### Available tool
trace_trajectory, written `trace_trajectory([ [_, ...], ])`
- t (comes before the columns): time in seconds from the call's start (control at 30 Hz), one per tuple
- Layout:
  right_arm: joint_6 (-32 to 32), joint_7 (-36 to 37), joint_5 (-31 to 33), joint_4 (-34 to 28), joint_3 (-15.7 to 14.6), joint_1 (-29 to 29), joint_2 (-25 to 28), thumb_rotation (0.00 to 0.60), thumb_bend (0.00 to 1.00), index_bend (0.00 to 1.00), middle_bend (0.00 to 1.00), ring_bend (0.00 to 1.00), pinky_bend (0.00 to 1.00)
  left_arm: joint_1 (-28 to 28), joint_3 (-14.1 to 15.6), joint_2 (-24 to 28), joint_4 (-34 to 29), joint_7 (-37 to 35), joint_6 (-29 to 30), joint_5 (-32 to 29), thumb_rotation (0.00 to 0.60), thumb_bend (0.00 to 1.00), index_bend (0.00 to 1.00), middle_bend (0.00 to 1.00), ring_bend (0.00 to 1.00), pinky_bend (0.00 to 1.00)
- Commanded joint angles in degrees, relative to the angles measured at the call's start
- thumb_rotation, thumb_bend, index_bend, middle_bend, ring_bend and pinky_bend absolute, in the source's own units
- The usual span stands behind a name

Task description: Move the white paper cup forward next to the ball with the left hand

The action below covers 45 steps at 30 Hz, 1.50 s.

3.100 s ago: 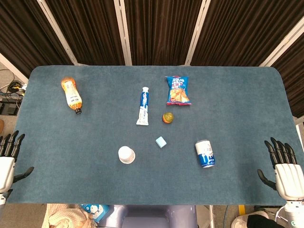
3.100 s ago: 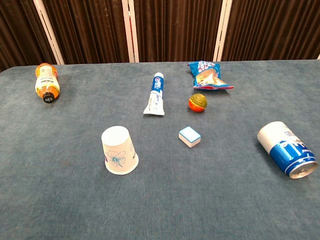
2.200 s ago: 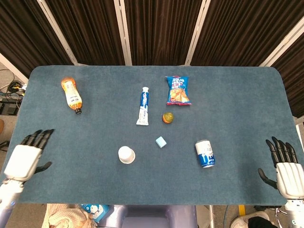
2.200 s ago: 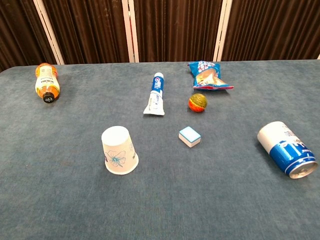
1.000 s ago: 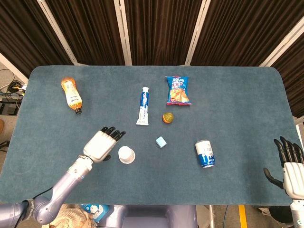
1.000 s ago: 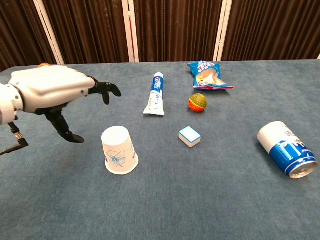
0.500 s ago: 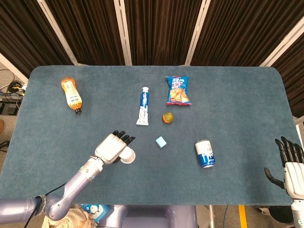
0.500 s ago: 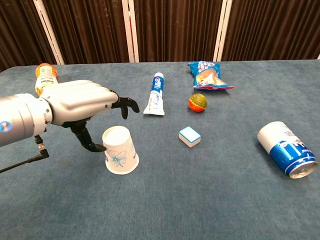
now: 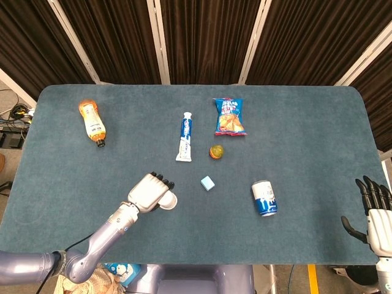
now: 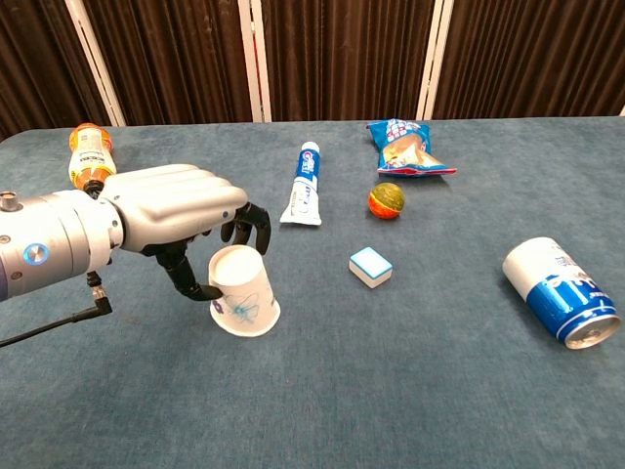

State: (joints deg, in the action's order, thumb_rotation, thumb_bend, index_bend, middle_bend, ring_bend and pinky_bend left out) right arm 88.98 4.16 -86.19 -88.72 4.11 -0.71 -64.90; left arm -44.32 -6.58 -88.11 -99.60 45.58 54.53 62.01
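Taking the small orange-and-green ball as landmark, the orange plastic drink bottle lies on its side far to the ball's left, toward the back of the blue felt-covered counter. Nearer the robot and left of the ball, the left hand reaches in from the left side of the counter, placed so as to carry the upside-down white paper cup printed with a blue flower; its thumb sits against the cup's left side and its dark fingers curl over the far side, so it appears to be grasping the cup, which tilts slightly on the felt, well short of the ball. With its mouth down, the cup shows nothing inside it. A white-and-blue toothpaste tube lies flat just left of the ball. A small light-blue-and-white block rests near the ball, toward the robot. A blue crisp packet lies sealed just behind the ball. To the ball's right and nearer the robot, a blue-and-white drink can lies on its side, its contents not visible. At the far right counter edge, the right hand hangs released, fingers spread, holding nothing.
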Motion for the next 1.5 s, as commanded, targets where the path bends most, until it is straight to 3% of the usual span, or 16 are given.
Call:
trace_trajectory([
  [0.03,0.0,0.0,0.0,0.0,0.0,0.0,0.0,0.600,0.31,0.00,0.00,0.00,0.04,-0.2,-0.1,0.3,-0.4,-0.4,0.8,0.6,0.600,0.26,0.32,0.44,0.34,0.39],
  [0.37,-0.4,0.1,0.5,-0.2,0.2,0.0,0.2,0.600,0.31,0.00,0.00,0.00,0.04,-3.7,-4.4,1.9,-1.1,-0.9,1.6,0.0,0.600,0.26,0.28,0.41,0.33,0.39],
  [0.7,-1.3,1.0,1.5,-0.6,0.4,-0.1,0.5,0.600,0.31,0.00,0.00,0.00,0.03,-10.6,-8.3,-4.4,6.2,0.2,-1.0,-4.7,0.600,0.26,0.28,0.41,0.32,0.38],
  [1.1,-2.3,2.9,2.0,-1.4,0.4,-0.3,1.4,0.600,0.31,0.00,0.00,0.00,0.03,-17.2,-9.0,-13.8,16.4,1.0,-2.4,-8.0,0.600,0.26,0.28,0.41,0.32,0.38],
  [1.5,-2.5,3.3,2.0,-1.6,0.3,-0.2,1.6,0.600,0.31,0.00,0.00,0.00,0.04,-19.0,-8.9,-17.0,19.1,-2.2,-1.2,-5.7,0.600,0.26,0.28,0.41,0.32,0.38],
])
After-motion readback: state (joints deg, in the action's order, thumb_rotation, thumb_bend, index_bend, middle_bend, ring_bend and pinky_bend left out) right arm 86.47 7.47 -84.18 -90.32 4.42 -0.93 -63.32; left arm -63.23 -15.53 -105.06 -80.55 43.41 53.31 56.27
